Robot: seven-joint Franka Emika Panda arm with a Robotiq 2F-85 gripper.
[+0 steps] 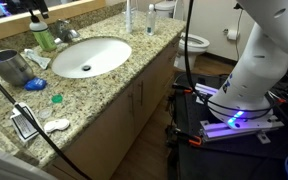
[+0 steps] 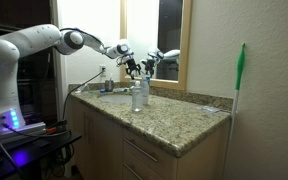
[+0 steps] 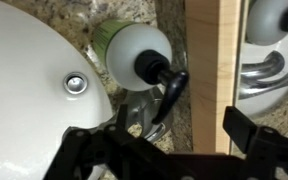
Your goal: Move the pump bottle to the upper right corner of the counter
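At the left of the wrist view lies the white oval sink basin. Just beside its rim, on the speckled beige-brown granite worktop, stands the small translucent green pump bottle with its dark pump head, seen from above. Right of it runs the light wooden mirror frame. My tool hangs over the bottle with its two black fingers spread wide, released and holding nothing.

In an exterior view the bottle sits in the upper left of the frame, at the back of the worktop behind the sink. The grey metal cup is nearer the left edge, and the slim white upright stick is well apart further right.

I judge this to be the retreat step, with the bottle just let go. Next I would need to rise until the fingers are well clear of the pump.
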